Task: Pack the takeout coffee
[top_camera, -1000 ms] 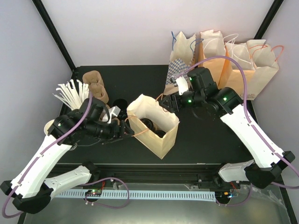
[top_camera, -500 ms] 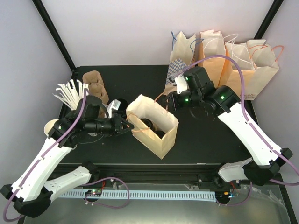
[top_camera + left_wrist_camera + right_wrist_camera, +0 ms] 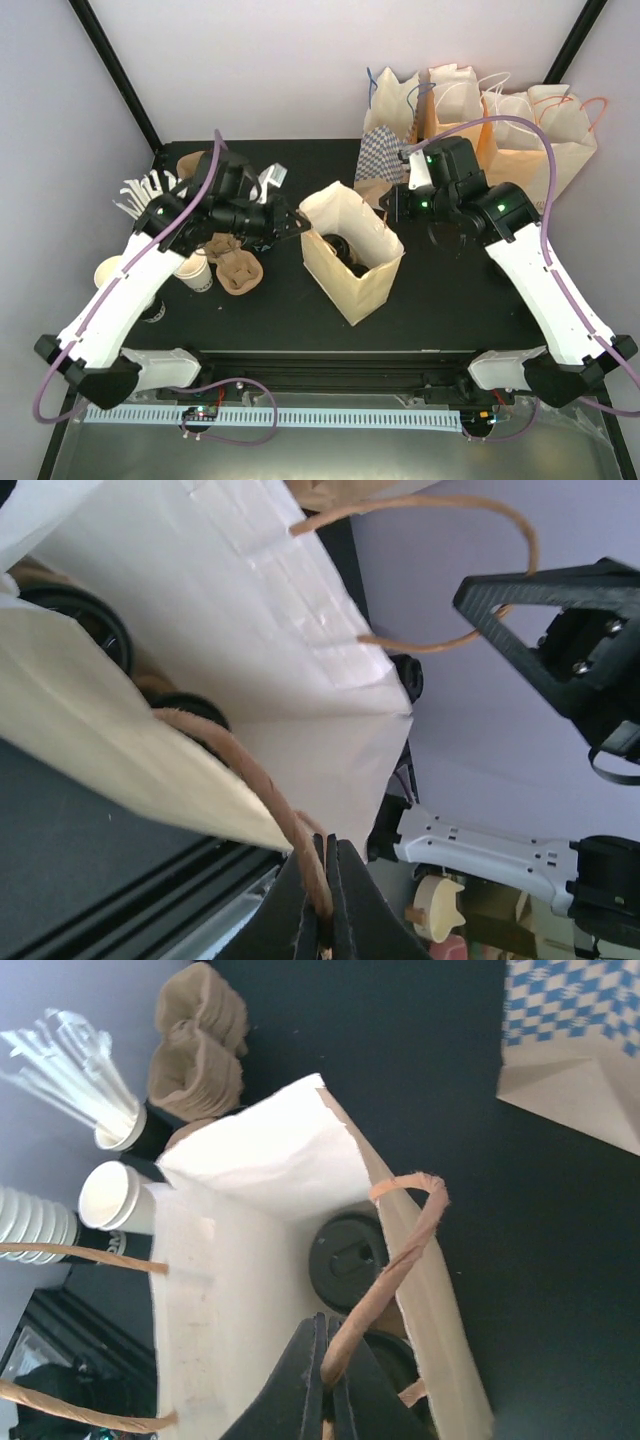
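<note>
Ref. landmark: paper bag (image 3: 365,285), upright at mid tabletop (image 3: 470,300), mouth open upward, rim spread wide.

1. Edges / clearance
- Bag rim: L wall pulled toward L claw (image 3: 326,858), R wall toward R claw (image 3: 323,1345); mouth unobstructed from above.
- Near side of bag: bare tabletop up to the front edge.
- R of bag: bare tabletop, R arm overhead.
- L of bag: crowded. Pulp carrier (image 3: 238,272) just beside the bag, cream cup (image 3: 195,270) beyond it, straw bundle (image 3: 140,195) further out.
- Behind bag, to the R: checkered bag (image 3: 385,150) near, row of kraft bags (image 3: 500,140) along the back edge.

2. Claws
- L claw: clenched on L twine handle (image 3: 250,770), fingers pinched together w/ twine btw them.
- R claw: clenched on R twine handle (image 3: 400,1250), same pinch.

3. Task item
- Takeout coffee (image 3: 345,1260): inside bag, at the bottom.
- Visible part: round black lid only, raised centre detail.
- Cup wall and lettering hidden by bag walls.
- 2nd black lid (image 3: 392,1355) just beside it, partly behind R handle; cannot tell if they touch
</note>
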### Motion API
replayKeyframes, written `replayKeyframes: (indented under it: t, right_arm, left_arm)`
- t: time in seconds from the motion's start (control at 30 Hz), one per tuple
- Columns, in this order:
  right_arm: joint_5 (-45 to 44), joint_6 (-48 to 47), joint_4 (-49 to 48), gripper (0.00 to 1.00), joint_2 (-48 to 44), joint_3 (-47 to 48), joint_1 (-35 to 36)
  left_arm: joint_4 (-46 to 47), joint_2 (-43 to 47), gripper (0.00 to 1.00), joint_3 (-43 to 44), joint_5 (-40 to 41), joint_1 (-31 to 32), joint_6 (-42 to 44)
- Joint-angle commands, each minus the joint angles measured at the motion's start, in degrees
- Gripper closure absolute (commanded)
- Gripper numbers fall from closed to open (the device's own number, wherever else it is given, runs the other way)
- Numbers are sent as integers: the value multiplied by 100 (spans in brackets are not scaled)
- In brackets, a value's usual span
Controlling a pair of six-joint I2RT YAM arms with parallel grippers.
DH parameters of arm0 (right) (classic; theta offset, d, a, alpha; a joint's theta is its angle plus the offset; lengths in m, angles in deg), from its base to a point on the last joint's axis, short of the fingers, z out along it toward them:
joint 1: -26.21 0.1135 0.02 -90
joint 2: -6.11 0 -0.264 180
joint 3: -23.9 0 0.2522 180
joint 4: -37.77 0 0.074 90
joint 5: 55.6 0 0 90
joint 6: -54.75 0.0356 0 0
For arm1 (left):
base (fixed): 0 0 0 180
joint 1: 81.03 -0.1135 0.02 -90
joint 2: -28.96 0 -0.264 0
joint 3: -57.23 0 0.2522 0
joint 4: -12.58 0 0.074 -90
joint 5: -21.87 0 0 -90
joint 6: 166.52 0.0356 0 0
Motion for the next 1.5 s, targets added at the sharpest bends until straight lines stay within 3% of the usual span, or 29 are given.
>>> replayKeyframes:
  t: [0.0, 0.23, 0.53, 0.6, 0.7, 0.77, 0.93, 1.17, 1.37, 1.47]
  right_arm:
    - [-35, 181, 45, 99, -126, -172, -374]
    - [-154, 227, 156, 98, -118, -36, -478]
    - [-312, 208, 229, 94, -197, 20, -480]
    - [-364, 176, 277, 79, -184, 20, -487]
    - [-540, 111, 383, 62, -174, 102, -489]
    - [-678, 37, 464, 52, -164, 271, -493]
    - [-1047, -251, 761, 41, -43, 841, -489]
    - [-1207, -444, 501, 32, -244, 939, -491]
    - [-1246, -664, 355, 31, -454, 947, -489]
    - [-1147, -737, 349, 31, -554, 801, -489]
  left_arm:
    - [-287, -710, 98, 818, -89, -47, 742]
    - [-831, -1722, 98, 1920, -270, -58, 1255]
    - [-833, -2297, 95, 2432, -502, -62, 1461]
    - [-883, -2394, 78, 2565, -626, -63, 1493]
    - [-1273, -2363, 38, 2951, -212, -100, 1633]
    - [-1409, -2146, 26, 3036, 233, -195, 1716]
    - [-1772, -1364, 2, 2979, 1345, -801, 1900]
    - [-2339, -701, 1, 2336, 2292, -2382, 2247]
    - [-2176, -971, 1, 1410, 2945, -3291, 2212]
    - [-2043, -1352, 11, 1236, 3078, -3497, 2163]
